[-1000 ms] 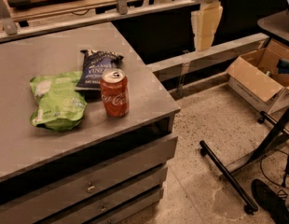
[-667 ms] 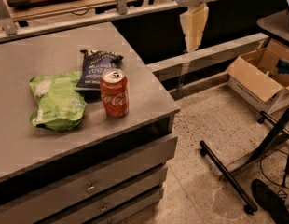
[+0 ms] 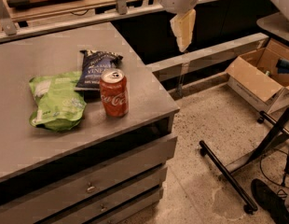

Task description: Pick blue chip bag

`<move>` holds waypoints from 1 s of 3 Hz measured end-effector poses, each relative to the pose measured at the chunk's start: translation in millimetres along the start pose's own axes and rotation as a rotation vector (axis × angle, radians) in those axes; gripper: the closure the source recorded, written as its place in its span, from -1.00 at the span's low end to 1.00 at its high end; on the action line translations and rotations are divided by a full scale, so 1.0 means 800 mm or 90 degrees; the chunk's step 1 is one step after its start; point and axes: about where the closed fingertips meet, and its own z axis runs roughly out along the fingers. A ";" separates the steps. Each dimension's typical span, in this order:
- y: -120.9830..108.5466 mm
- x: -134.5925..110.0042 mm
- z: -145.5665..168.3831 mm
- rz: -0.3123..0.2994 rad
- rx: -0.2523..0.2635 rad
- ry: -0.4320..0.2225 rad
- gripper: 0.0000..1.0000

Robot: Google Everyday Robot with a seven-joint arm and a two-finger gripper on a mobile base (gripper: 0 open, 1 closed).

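The blue chip bag is a small dark navy foil bag with white lettering. It lies flat on the grey counter, towards its right edge. Its near end is partly hidden behind an upright red Coca-Cola can. A larger light-green bag lies to the left of both. My gripper hangs from the white arm at the top of the view. It is in the air beyond the counter's right edge, to the right of and above the blue bag, and holds nothing.
The counter sits on a cabinet with drawers. A low grey ledge runs behind the gripper. An open cardboard box and a black stand base sit on the speckled floor at right.
My gripper has moved left, closer to the counter's right edge. The bags and the can have not moved.
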 end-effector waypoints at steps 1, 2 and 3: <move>0.004 -0.011 0.004 -0.010 0.006 -0.048 -1.00; -0.006 -0.044 0.024 -0.098 0.037 -0.138 -1.00; -0.018 -0.073 0.052 -0.198 0.071 -0.197 -1.00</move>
